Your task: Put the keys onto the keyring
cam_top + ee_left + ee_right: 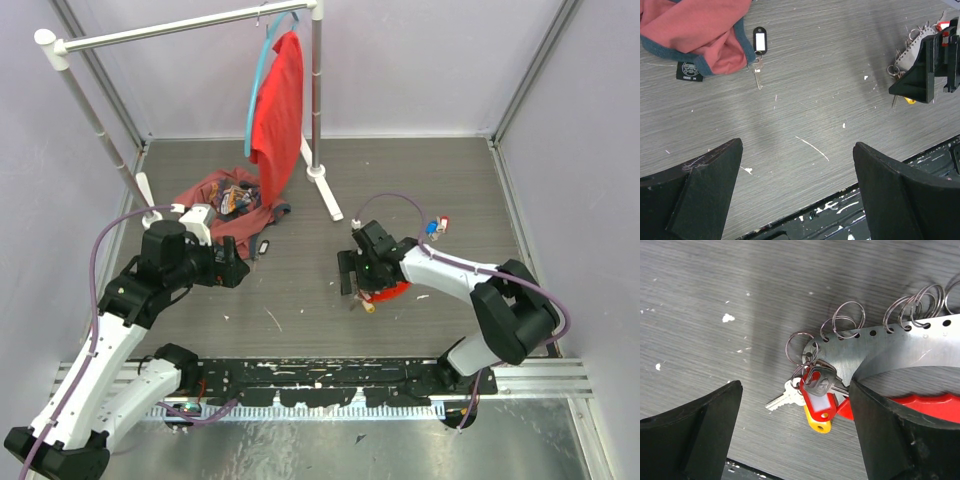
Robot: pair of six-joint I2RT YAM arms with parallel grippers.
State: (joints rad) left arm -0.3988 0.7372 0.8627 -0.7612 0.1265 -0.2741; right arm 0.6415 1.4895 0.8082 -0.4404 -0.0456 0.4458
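Keys (pixel 816 384), silvery, red- and yellow-tagged, seemingly bunched.

Two robot arms: left arm (pixel 110 335), right arm (pixel 450 270). One rack (pixel 180 27) with one hanger (pixel 254 85). Two red garments: one hanging shirt (pixel 280 110), one heaped garment (pixel 210 192). One black fob (pixel 760 40) with one key (pixel 757 77). Two tagged keys (pixel 437 226) far right, one blue, one red. One metal plate (pixel 890 345) carrying at least six rings (pixel 801 347); overlaps hide the exact number. Beside it, two more keys (pixel 818 382), silver and dark, one red tag (pixel 819 402), one yellow tag (pixel 821 426).
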